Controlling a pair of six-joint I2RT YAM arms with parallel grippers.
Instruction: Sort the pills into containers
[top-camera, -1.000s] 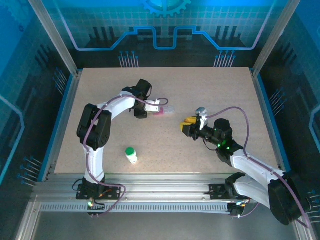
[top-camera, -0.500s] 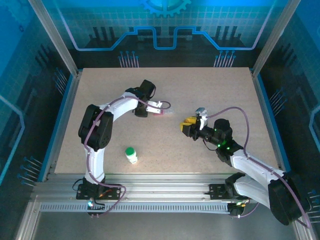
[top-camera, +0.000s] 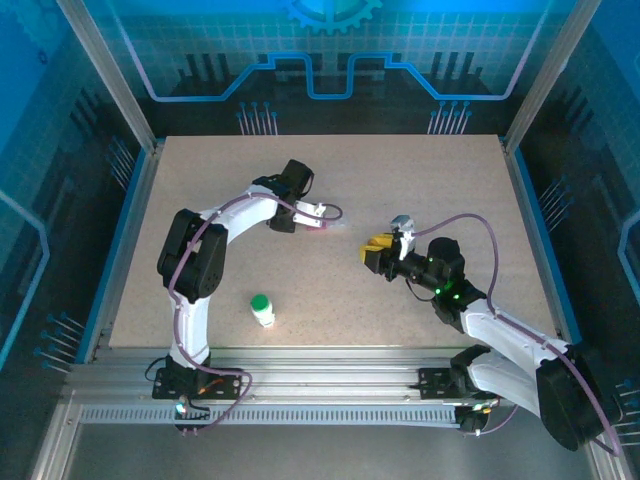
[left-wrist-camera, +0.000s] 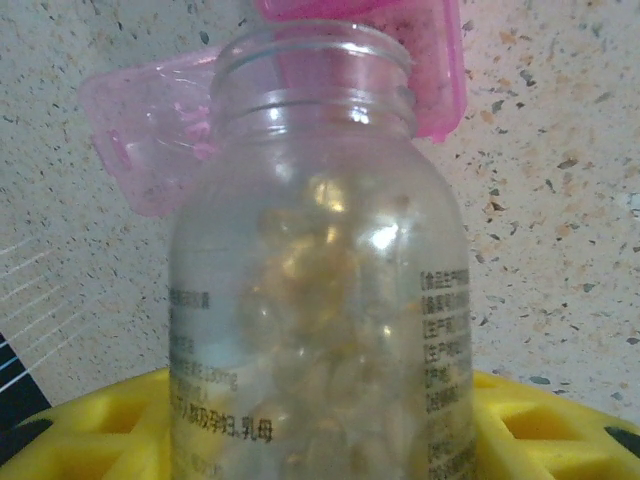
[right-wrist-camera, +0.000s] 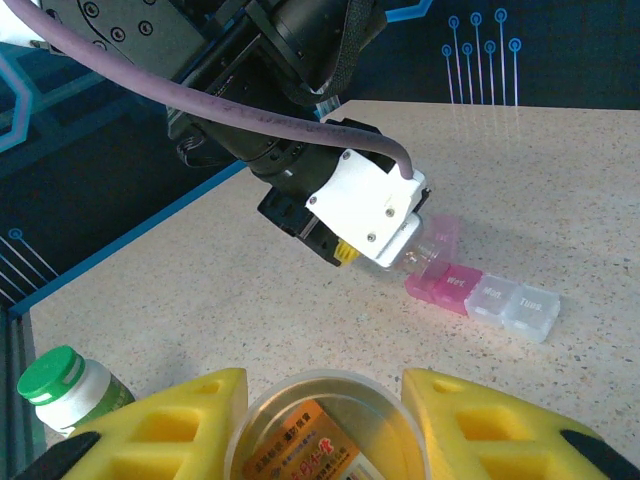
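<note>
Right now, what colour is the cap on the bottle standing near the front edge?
Green: the cap tops a white bottle; clearest in the top external view.

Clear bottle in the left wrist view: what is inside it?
Pale yellowish round capsules fill much of the clear labelled bottle, gripped by the left hand between its yellow fingers. Its mouth is uncapped. Glare and the printed label hide their number.

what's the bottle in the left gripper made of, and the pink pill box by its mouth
Clear bottle: glossy transparent plastic or glass, can't tell which; yellowish pills show through and highlights glint on its wall. Pill box: translucent plastic, pink and frosted-clear cells; light passes through its open lid.
</note>
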